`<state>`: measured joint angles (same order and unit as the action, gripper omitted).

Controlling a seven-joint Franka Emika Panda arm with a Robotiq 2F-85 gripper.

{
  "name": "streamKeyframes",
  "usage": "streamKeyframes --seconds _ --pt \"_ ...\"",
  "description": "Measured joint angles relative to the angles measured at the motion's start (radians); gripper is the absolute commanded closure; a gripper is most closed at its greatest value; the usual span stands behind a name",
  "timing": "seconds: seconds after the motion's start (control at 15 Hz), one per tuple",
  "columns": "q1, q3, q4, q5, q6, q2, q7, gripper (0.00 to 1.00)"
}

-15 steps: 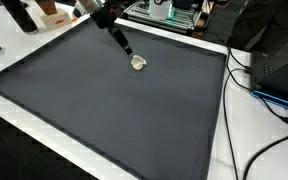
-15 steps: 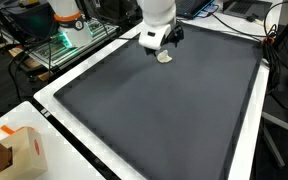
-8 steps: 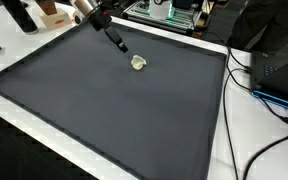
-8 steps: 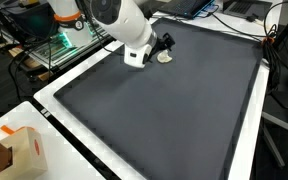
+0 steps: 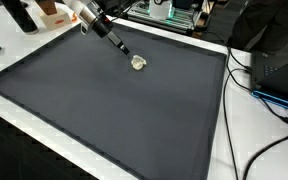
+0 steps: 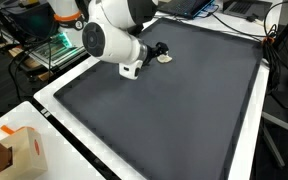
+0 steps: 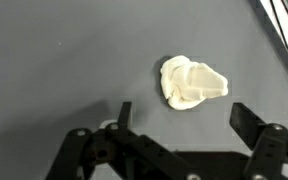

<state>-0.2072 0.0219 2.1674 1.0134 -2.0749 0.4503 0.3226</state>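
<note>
Gripper wide open, just beside cream lump, near far edge of dark mat, broad mat surface elsewhere.

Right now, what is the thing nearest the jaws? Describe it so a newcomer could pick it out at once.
Find the big dark grey mat covering the white table. Near its far edge, just ahead of the gripper, lies a small crumpled lump. Cream-white against the dark surface, it is the only object lying on the mat.
</note>
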Motion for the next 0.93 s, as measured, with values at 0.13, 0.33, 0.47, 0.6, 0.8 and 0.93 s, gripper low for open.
streamKeyframes --seconds 0.13,0.33,0.47,0.6,0.8,0.93 --pt "-0.002 0.007 0.000 0.025 0.017 0.014 0.004 0.00" --pt "-0.002 0.018 -0.001 0.056 0.046 0.028 0.005 0.00" --pt "-0.002 0.027 -0.001 0.067 0.062 0.033 -0.003 0.00" --pt "-0.002 0.035 -0.002 0.074 0.071 0.037 -0.018 0.00" --pt "-0.002 0.042 -0.005 0.078 0.079 0.039 -0.065 0.00" --pt "-0.001 0.044 -0.008 0.078 0.081 0.039 -0.111 0.00"
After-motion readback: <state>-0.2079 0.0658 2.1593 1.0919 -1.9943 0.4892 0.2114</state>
